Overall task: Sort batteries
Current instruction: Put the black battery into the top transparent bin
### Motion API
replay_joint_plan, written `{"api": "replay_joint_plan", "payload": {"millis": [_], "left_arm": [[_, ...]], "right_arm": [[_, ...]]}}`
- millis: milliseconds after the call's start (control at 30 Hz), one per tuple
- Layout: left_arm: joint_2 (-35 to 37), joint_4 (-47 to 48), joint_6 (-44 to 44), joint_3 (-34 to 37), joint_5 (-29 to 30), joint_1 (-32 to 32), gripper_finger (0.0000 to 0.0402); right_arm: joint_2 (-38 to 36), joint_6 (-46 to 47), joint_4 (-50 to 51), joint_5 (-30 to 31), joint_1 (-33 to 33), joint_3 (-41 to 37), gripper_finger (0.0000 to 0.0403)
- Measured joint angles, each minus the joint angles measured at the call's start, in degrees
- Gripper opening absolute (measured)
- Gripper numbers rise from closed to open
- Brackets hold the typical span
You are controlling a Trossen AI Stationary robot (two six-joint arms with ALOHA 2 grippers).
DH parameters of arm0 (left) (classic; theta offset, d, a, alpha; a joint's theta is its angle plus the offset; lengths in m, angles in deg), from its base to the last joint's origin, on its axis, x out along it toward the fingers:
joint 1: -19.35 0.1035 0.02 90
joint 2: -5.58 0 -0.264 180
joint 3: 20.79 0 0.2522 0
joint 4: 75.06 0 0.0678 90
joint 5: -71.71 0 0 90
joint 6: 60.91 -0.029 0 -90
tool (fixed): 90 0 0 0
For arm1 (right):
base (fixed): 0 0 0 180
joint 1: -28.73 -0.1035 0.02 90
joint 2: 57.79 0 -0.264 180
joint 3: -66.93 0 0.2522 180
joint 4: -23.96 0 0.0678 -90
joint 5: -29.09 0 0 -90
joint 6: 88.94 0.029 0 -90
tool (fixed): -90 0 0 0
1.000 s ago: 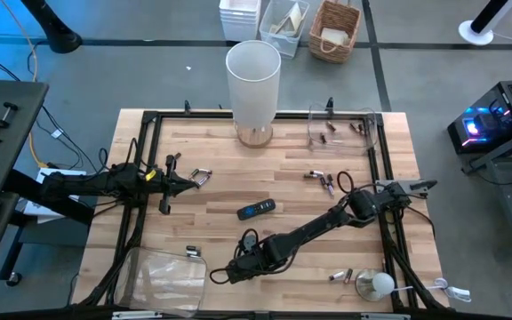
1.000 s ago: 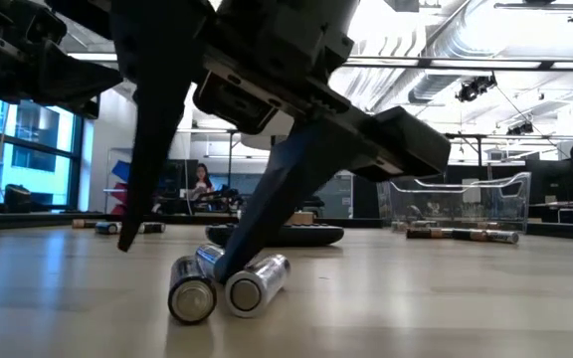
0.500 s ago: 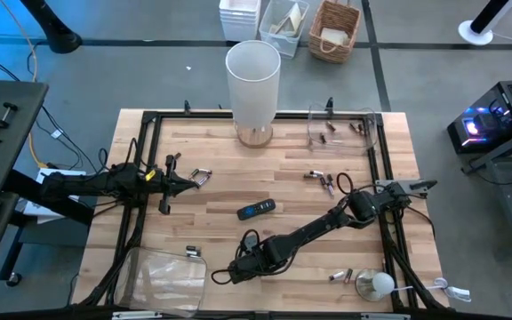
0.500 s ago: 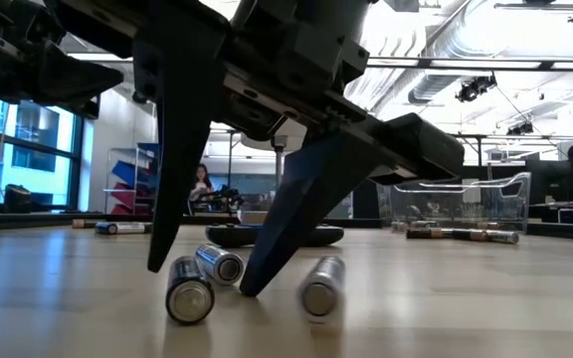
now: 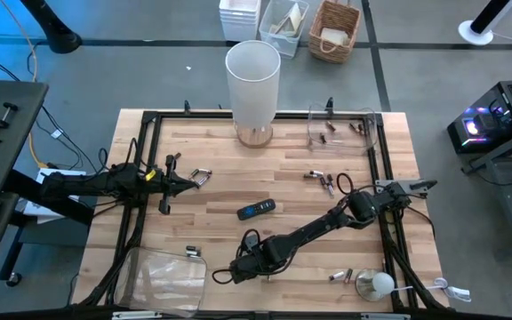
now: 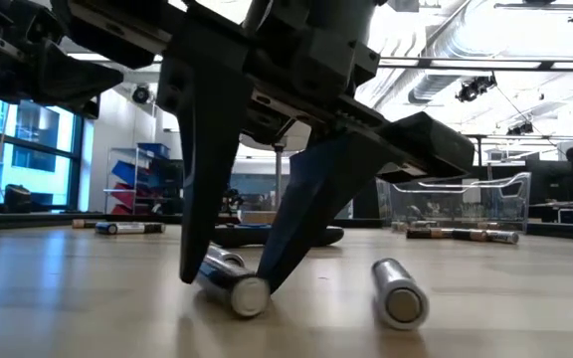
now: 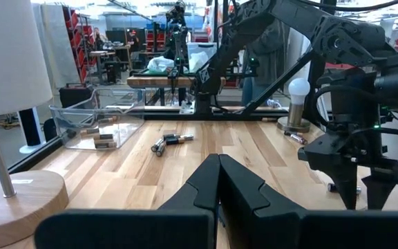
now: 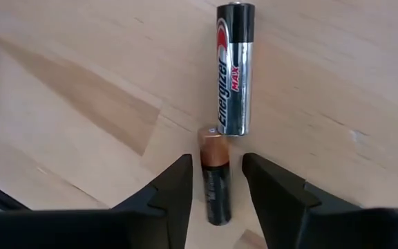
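Note:
My right gripper [image 8: 216, 181] is open and low over the table's near middle [image 5: 225, 274]. Its fingers stand on either side of a dark battery with a copper band [image 8: 214, 183], which lies flat on the wood. A silver-and-black battery [image 8: 230, 69] lies end to end with it, just past the fingertips. In the low view a battery [image 6: 232, 283] lies between the two fingers, and another silver one [image 6: 398, 291] lies apart to the right. My left gripper [image 7: 218, 181] is shut and waits at the table's left [image 5: 188, 182]. My right gripper comes down slanting from above, with a finger on each side of the copper-banded battery's body [image 8: 214, 200], lying along it. One fingertip [image 6: 272, 278] stands right at the battery's side. I cannot tell whether it touches. The battery lies flat on the table.
A clear bin [image 5: 345, 129] with batteries stands at the far right, and a clear tray [image 5: 163, 276] sits at the near left. There is also a white lamp [image 5: 253, 80], a black remote [image 5: 256, 210], a bulb [image 5: 376, 284], and loose batteries [image 5: 323, 178] [image 5: 192, 252] [image 5: 340, 276].
My right gripper has shifted a little toward the table's right while staying low. The batteries lay in a tight cluster under it. One silver battery has rolled away toward the table's right and now lies apart from the fingers.

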Motion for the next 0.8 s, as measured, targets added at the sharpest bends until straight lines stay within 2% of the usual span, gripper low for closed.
{"api": "replay_joint_plan", "payload": {"millis": [367, 533, 600, 733, 800], "left_arm": [[0.00, 0.00, 0.01, 0.00, 0.00, -0.01, 0.0001], [0.00, 0.00, 0.00, -0.01, 0.00, -0.01, 0.0001], [0.00, 0.00, 0.01, -0.01, 0.00, -0.01, 0.0001], [0.00, -0.01, 0.00, 0.00, 0.00, 0.00, 0.0001], [0.00, 0.00, 0.00, -0.01, 0.01, 0.00, 0.0001]], "right_arm": [[-0.82, -1.88, 3.93, -2.17, -0.13, -0.16, 0.0125], [-0.80, -4.57, 4.98, -0.18, -0.27, -0.16, 0.0122], [-0.80, -6.79, 6.34, 0.98, -0.28, -0.16, 0.0105], [-0.81, -11.04, 7.00, 1.88, -0.09, -0.15, 0.0031], [-1.04, -12.22, 6.29, 1.84, -0.11, -0.25, 0.0031]]}}
